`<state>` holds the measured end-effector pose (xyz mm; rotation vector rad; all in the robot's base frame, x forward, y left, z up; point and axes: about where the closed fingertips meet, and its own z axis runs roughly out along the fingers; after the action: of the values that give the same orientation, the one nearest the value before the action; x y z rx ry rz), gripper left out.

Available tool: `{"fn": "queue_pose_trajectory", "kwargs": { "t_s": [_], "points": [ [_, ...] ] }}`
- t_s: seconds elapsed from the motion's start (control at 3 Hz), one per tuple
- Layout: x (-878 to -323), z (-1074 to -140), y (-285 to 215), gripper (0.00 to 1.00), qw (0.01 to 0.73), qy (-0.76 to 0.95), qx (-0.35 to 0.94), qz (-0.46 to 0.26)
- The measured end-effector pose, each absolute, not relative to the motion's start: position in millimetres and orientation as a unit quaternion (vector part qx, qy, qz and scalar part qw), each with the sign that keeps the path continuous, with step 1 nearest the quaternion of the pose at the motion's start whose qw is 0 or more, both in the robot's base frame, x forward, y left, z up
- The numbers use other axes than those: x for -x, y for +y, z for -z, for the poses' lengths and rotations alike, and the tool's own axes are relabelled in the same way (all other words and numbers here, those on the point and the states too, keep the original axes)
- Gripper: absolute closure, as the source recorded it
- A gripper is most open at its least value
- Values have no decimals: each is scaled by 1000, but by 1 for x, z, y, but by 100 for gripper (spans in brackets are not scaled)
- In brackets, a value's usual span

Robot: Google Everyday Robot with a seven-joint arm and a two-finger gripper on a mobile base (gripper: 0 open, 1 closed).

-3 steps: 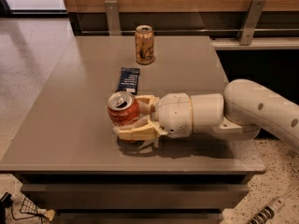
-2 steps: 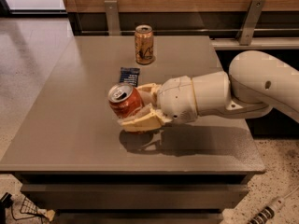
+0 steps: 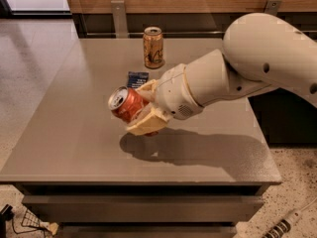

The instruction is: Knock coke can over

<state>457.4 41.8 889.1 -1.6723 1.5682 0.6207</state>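
Camera view: the gripper (image 3: 141, 108), its fingers closed around the coke can (image 3: 125, 103), holds it clear of the table (image 3: 74, 133), in front of the upright gold-brown can (image 3: 153, 47). The coke can's long axis is tilted, silver top pointing left and up, away from the wrist. A dark packet (image 3: 137, 78) lies nearer the gold-brown can.

The gripper (image 3: 140, 108) held the coke can (image 3: 125, 103) tilted above the table (image 3: 64, 143). A flat packet (image 3: 137, 78) lay just behind it, and another can (image 3: 153, 47) stood farther back.
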Motion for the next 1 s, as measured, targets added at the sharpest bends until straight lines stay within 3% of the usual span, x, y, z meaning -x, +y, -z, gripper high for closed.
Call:
{"fn": "queue_pose_trajectory", "kwargs": {
  "t_s": [1.0],
  "points": [
    [-462, -868, 65, 100, 280, 631, 716, -103]
  ]
}}
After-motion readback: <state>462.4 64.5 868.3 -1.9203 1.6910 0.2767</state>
